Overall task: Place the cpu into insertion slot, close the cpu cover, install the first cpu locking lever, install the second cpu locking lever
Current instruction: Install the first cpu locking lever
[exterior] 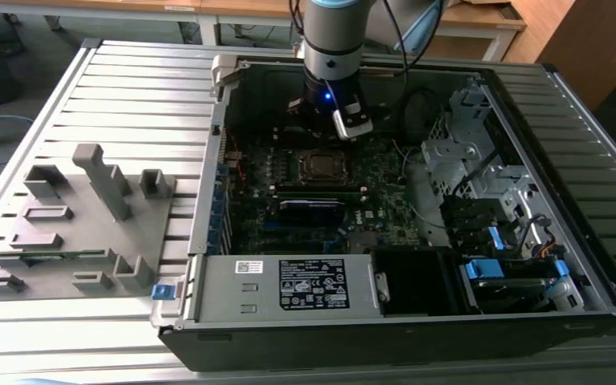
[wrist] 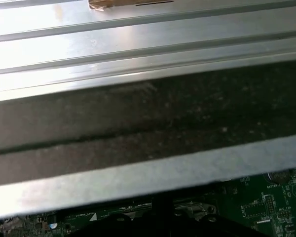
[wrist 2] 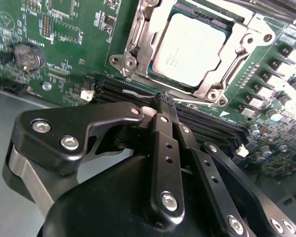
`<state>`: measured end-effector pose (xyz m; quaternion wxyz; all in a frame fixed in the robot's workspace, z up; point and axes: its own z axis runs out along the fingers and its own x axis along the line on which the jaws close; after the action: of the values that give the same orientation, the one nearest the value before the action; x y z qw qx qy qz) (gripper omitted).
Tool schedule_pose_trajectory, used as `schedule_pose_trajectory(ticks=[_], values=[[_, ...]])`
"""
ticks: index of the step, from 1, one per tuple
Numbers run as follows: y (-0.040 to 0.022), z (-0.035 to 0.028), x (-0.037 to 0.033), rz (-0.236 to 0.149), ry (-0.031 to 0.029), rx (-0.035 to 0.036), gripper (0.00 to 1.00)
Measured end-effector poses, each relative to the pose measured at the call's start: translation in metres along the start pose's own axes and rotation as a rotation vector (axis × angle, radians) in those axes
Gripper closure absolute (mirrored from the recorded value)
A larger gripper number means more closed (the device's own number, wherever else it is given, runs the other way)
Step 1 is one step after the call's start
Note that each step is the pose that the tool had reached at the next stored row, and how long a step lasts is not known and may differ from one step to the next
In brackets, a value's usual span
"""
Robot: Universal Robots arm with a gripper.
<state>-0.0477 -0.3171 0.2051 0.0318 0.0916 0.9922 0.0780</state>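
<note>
Cpu lies framed by the cpu cover, end effector pressed together nearby.

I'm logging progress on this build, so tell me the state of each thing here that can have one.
cpu, seated, showing through the window of the cpu cover.
cpu cover, closed flat over the cpu.
gripper, shut, tip beside the cpu cover.
computer case, open, side panel off.

Metal table, case wall, motherboard
</note>
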Motion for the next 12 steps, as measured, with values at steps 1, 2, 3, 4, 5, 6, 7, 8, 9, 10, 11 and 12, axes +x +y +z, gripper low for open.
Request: schedule_pose_trajectory(ticks=[1, 2, 3, 4, 5, 6, 7, 8, 9, 10, 11, 12], values=[[0.0, -0.0001, 0.0, 0.008, -0.0013, 0.0006, 0.9], [0.0, 0.0, 0.0, 0.014, -0.0022, 0.0009, 0.9], [0.0, 0.0, 0.0, 0.017, -0.0027, 0.001, 0.9], [0.0, 0.0, 0.0, 0.019, -0.003, 0.0011, 0.9], [0.0, 0.0, 0.0, 0.021, -0.0033, 0.0012, 0.9], [0.0, 0.0, 0.0, 0.022, -0.0034, 0.0013, 0.9], [0.0, 0.0, 0.0, 0.022, -0.0035, 0.0013, 0.9], [0.0, 0.0, 0.0, 0.023, -0.0037, 0.0013, 0.9], [0.0, 0.0, 0.0001, 0.024, -0.0038, 0.0014, 0.9], [0.0001, 0.0001, 0.0001, 0.026, -0.0041, 0.0016, 0.9], [0.0001, 0.0002, 0.0001, 0.031, -0.0049, 0.0018, 0.9], [0.0001, 0.0003, 0.0001, 0.04, -0.0065, 0.0022, 0.9]])
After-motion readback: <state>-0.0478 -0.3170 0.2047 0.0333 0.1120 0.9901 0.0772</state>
